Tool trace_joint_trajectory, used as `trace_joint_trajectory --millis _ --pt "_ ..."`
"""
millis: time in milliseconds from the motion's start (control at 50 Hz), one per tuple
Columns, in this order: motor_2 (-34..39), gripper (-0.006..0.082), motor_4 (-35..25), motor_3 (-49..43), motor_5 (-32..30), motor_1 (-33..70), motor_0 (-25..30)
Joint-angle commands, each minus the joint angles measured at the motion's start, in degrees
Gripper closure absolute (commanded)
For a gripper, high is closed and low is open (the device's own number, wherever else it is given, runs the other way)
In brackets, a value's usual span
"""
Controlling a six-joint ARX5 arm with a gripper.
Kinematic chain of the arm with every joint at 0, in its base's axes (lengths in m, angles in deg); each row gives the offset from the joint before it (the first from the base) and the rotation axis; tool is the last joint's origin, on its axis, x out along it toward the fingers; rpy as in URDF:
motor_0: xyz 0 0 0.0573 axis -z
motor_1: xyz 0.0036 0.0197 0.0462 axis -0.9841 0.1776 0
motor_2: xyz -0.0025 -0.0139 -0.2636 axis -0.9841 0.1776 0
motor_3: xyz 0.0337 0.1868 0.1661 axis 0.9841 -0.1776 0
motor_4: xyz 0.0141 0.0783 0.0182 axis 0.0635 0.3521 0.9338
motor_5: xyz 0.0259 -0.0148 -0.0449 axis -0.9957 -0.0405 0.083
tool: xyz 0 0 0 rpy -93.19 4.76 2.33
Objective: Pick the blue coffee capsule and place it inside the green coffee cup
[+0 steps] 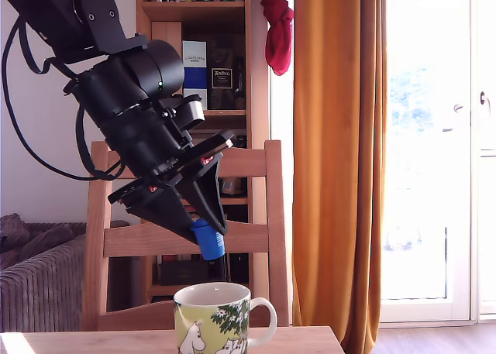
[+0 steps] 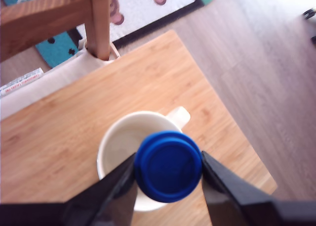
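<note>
Wooden and pale, the surface (image 2: 59, 142) is carrying the green coffee cup (image 1: 217, 319), which is standing upright with its handle pointing toward three o'clock in the exterior view. A wooden chair (image 1: 256, 238) is standing just behind it. Above the cup, the black gripper (image 1: 208, 234) is angling down from eleven o'clock, its jaws clamping the blue coffee capsule (image 2: 168, 165) from both sides. In the wrist view the capsule is hanging in the air over the cup's white inside, overlapping the rim on the right.
</note>
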Motion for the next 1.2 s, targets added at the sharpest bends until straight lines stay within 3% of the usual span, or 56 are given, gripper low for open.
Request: trace_joint_trajectory --millis 0,1020,1080,1180 --pt "0.3 0.048 1.6 0.1 0.4 1.3 0.5" --pt "0.3 0.0471 2.2 -5.4 2.6 5.1 1.6" --pt "0.3 0.0436 2.2 -5.3 2.6 5.1 1.8" --pt "0.3 0.029 2.2 -5.5 2.5 5.1 2.0"
